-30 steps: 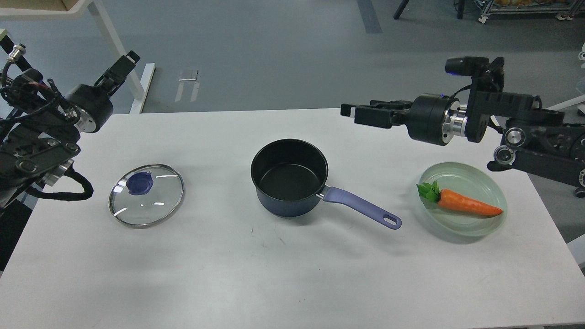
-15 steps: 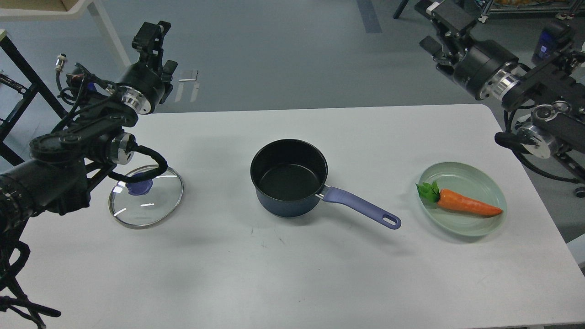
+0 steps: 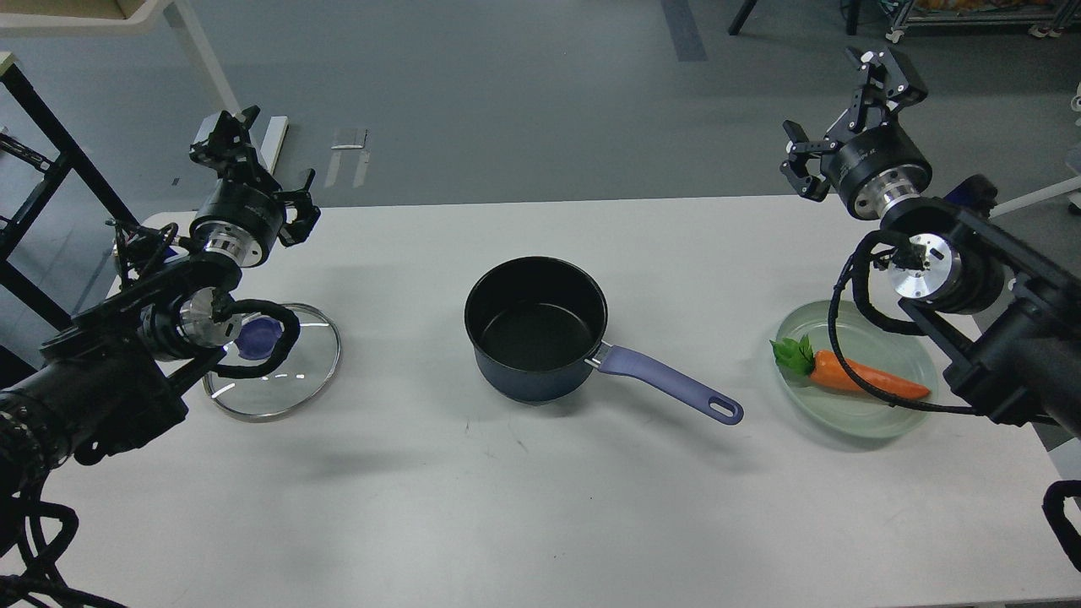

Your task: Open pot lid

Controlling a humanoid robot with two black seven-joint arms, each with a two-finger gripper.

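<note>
Glass round lid with blue knob (image 3: 272,361) already lies flat on white desk (image 3: 540,507), well left of open black saucepan (image 3: 535,328); left gripper (image 3: 256,173) and right gripper (image 3: 844,110) fingers apart, empty, so just keep both arms clear.

Pot (image 3: 535,333): matt dark-blue outside, black smooth lining w/ slight sheen; handle (image 3: 667,384) looks like smooth lavender plastic w/ a metal collar. Lid (image 3: 272,361) is clear glossy glass w/ shiny metal rim & purple plastic-looking knob (image 3: 258,335); plate (image 3: 857,371) pale green, translucent, glossy, carrot (image 3: 861,378) on it smooth, plastic-looking. Table (image 3: 540,498) matt white w/ faint scuffs; my arms matt black w/ bright polished metal rings behind my left gripper (image 3: 253,160) & right gripper (image 3: 844,114).
</note>
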